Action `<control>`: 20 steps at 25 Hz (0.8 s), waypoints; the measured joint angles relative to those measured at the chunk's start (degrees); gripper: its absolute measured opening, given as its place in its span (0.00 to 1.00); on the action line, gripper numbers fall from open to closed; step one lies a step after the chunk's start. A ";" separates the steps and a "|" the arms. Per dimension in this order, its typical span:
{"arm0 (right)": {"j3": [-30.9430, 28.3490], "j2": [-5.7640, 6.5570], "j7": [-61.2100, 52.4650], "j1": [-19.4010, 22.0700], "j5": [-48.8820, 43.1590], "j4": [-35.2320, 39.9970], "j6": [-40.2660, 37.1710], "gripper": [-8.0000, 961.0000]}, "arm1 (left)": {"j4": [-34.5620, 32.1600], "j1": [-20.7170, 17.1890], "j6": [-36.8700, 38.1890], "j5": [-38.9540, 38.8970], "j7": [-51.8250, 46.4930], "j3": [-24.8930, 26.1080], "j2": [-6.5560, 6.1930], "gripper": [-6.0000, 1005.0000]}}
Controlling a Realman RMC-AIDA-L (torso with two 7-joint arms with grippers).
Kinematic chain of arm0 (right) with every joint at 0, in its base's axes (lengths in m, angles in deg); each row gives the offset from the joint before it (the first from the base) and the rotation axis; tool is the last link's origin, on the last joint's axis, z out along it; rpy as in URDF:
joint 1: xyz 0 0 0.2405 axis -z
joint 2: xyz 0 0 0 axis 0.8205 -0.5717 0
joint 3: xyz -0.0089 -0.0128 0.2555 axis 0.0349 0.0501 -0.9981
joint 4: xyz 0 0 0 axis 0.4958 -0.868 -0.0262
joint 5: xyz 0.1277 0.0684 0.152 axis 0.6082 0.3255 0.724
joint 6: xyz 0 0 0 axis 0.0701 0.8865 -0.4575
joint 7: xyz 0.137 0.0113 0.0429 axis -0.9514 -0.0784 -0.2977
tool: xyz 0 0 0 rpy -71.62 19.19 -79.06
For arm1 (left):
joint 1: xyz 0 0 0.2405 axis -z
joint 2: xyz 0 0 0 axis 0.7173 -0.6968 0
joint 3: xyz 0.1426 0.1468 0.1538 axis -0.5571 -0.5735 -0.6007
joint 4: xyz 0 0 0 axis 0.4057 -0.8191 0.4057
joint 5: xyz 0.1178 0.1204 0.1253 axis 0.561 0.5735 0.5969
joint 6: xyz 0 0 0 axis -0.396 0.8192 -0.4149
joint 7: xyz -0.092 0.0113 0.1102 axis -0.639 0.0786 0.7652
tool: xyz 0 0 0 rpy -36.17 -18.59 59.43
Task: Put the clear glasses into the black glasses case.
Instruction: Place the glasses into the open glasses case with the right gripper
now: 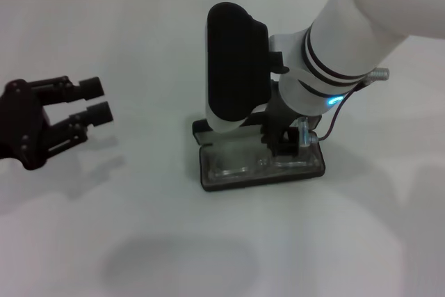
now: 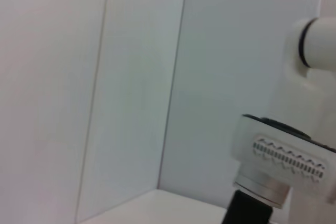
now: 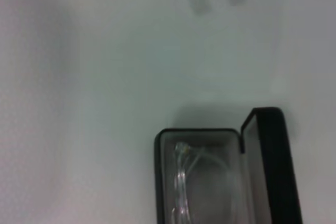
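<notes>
Nearest us in the head view, the case (image 1: 262,169) lies open on the white table (image 1: 139,227) with its lid (image 1: 235,60) standing upright. We see the glasses (image 1: 240,165) lying inside the tray, directly under the right claw (image 1: 286,140). That claw hangs low over the tray, at the end farther from the lid; we cannot tell whether its fingers are apart or together. Well off to the side, the left claw (image 1: 87,106) hovers above the table, its fingers apart and holding nothing.

From the left wrist we see only white walls (image 2: 105,87) and part of the right arm (image 2: 283,156).

From the right wrist we look down on the case (image 3: 157,182), lid (image 3: 275,166) raised, the glasses (image 3: 186,182) resting against its grey lining.
</notes>
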 joint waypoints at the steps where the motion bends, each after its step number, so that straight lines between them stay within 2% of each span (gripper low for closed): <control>1: -0.04 0.00 0.03 0.25 -0.08 0.46 -0.14 0.09 | -0.02 -0.03 0.31 -0.01 -0.11 0.62 -0.05 0.38; 7: -1.11 0.01 0.43 2.24 -0.59 0.85 -0.38 0.09 | -0.13 0.64 0.76 -0.12 -0.71 1.49 -0.10 0.38; 20: -2.42 0.02 1.29 3.76 -1.17 -1.64 -0.05 0.09 | -0.03 1.95 0.64 0.12 -1.18 1.53 0.09 0.38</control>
